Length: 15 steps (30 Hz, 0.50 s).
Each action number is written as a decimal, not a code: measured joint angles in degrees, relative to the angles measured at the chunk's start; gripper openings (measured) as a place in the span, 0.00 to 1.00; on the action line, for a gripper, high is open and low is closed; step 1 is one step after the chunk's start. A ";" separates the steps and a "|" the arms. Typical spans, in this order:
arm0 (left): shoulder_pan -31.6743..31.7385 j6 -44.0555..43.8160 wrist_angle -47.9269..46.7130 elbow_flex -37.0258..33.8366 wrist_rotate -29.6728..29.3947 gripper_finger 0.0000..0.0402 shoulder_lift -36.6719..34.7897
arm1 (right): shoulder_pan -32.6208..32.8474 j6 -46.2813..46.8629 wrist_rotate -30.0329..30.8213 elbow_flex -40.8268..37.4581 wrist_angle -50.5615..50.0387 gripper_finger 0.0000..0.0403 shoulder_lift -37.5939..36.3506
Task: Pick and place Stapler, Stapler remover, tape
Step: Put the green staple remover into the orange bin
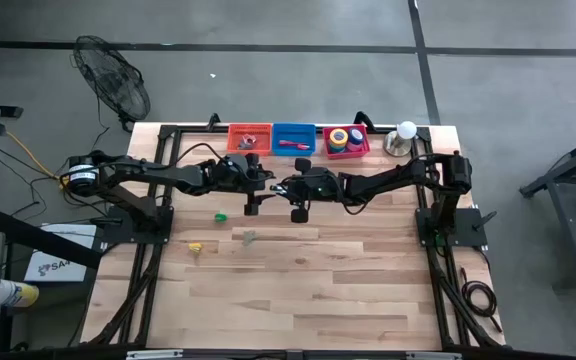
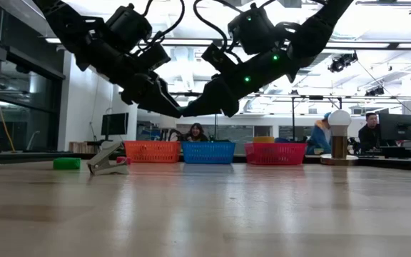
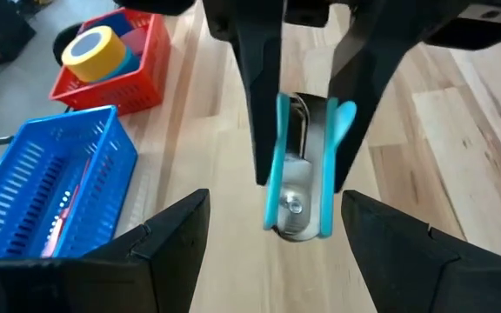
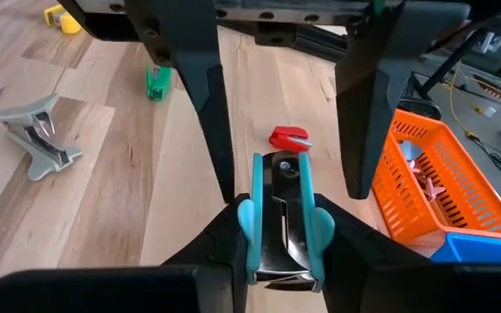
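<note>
baskets: three in a row at the table's (image 1: 318,290) far edge – left basket (image 1: 249,138), middle basket (image 1: 293,137), right basket (image 1: 347,141) | tape rolls (image 1: 346,138): in right basket | grey staple remover (image 1: 246,237): mid-table, before the baskets | both arms: meeting above the table, before the baskets

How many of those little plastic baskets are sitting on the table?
3, in a row along the far edge: orange basket on the left, blue basket in the middle, red basket on the right, holding tape rolls.
</note>
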 joint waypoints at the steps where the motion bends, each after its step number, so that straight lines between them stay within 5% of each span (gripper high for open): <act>1: 0.00 0.00 0.00 0.00 -0.12 0.64 0.00 | 0.00 -0.02 0.00 0.00 -0.01 0.22 0.00; 7: 0.02 -0.02 -0.11 0.00 -0.23 0.60 0.00 | 0.00 -0.12 0.00 0.00 -0.23 0.22 0.00; 15: 0.00 0.43 -0.24 0.00 -0.16 0.41 0.00 | -0.02 -0.07 0.02 0.00 -0.47 0.22 -0.02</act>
